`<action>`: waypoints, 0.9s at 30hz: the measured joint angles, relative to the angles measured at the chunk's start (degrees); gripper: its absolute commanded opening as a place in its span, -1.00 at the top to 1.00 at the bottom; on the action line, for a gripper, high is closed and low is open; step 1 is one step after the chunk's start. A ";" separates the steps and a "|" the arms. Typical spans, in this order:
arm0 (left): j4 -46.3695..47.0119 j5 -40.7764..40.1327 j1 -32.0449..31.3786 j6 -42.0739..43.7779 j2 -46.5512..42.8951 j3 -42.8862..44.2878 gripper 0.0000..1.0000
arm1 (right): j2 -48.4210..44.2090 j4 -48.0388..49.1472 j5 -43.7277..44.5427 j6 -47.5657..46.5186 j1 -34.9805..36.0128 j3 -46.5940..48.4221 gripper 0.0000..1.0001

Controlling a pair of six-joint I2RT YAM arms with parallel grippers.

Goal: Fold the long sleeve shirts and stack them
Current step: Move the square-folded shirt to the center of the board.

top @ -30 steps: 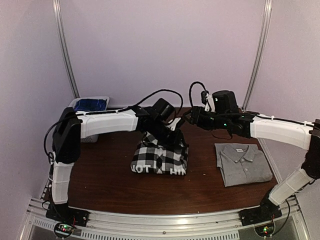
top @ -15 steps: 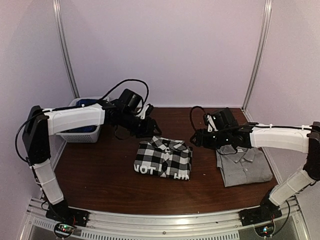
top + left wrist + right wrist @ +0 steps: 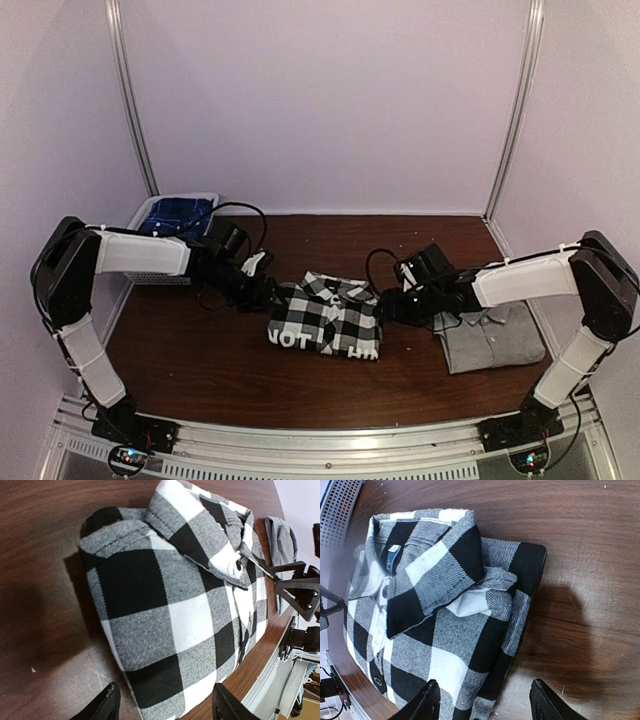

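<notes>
The folded black-and-white check flannel shirt (image 3: 327, 318) lies mid-table, its white lettering on a black band at the near edge. It fills the left wrist view (image 3: 170, 600) and the right wrist view (image 3: 440, 620). My left gripper (image 3: 268, 291) is open, low at the shirt's left edge, straddling that edge (image 3: 164, 705). My right gripper (image 3: 386, 303) is open at the shirt's right edge, one finger over the cloth and one over the table (image 3: 484, 705). The folded grey collared shirt (image 3: 494, 335) lies to the right, partly hidden by my right arm.
A white basket (image 3: 172, 228) holding blue cloth stands at the back left beside the wall. The brown table's (image 3: 200, 370) near edge meets a metal rail (image 3: 320, 440). White walls and vertical frame posts close in the back and sides.
Both arms have dropped and closed in on the check shirt from either side, after pulling away from its far edge. The shirt itself lies as before.
</notes>
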 measured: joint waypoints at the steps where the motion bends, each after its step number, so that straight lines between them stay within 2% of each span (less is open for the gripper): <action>1: 0.81 0.87 -0.02 0.24 0.44 -0.04 -0.28 | 0.98 0.52 -0.31 0.07 0.04 0.00 -0.26; 11: 4.20 2.91 -0.02 1.70 5.46 -0.04 -0.25 | 5.95 4.17 -1.51 1.09 0.07 0.04 -0.15; 13: 4.17 2.89 -0.02 2.03 6.38 -0.04 -0.15 | 6.40 4.94 -1.55 1.11 0.13 0.13 -0.11; 16: 4.13 2.95 -0.02 2.36 7.56 0.11 0.14 | 7.58 5.99 -1.68 1.16 0.52 0.94 0.03; 19: 4.00 3.30 -0.26 2.49 8.22 0.87 0.60 | 9.64 6.67 -1.90 1.36 1.53 2.80 0.37; 22: 3.17 3.34 -0.66 2.45 8.26 2.16 0.96 | 11.26 6.10 -2.08 1.16 2.40 4.66 0.68; 24: 2.08 3.23 -0.83 2.67 8.09 3.21 1.00 | 12.15 4.98 -2.14 0.96 2.73 6.45 0.85; 27: -0.22 2.51 -0.94 2.36 6.23 3.56 1.00 | 12.98 2.62 -2.16 0.26 3.10 9.99 0.99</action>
